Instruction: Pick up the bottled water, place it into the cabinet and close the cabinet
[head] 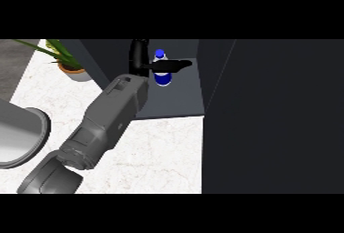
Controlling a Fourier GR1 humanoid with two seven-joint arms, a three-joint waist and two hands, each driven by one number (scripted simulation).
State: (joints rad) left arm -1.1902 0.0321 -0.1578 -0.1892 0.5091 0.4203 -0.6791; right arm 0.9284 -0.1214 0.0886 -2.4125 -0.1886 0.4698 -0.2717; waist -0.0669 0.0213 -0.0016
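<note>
Bare cabinet floor (171,102) lies open before the bottled water (161,75); the dark door (269,113) walls the right, a potted plant (70,68) crowds the counter's (154,154) far-left corner.

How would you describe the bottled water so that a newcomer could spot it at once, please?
Find the dark open cabinet at the far edge of the marble counter. Inside it stands the bottled water, beside the black hand. Its blue cap and blue label set it apart.

Hand (153,63): black, on grey forearm (111,118). Bottle (161,75) by the fingers: blue cap, blue label. Cabinet (269,113) right of hand: dark. Counter (161,154) below: white, faint marbling. Plant (57,52) left: green leaves, brown soil.
</note>
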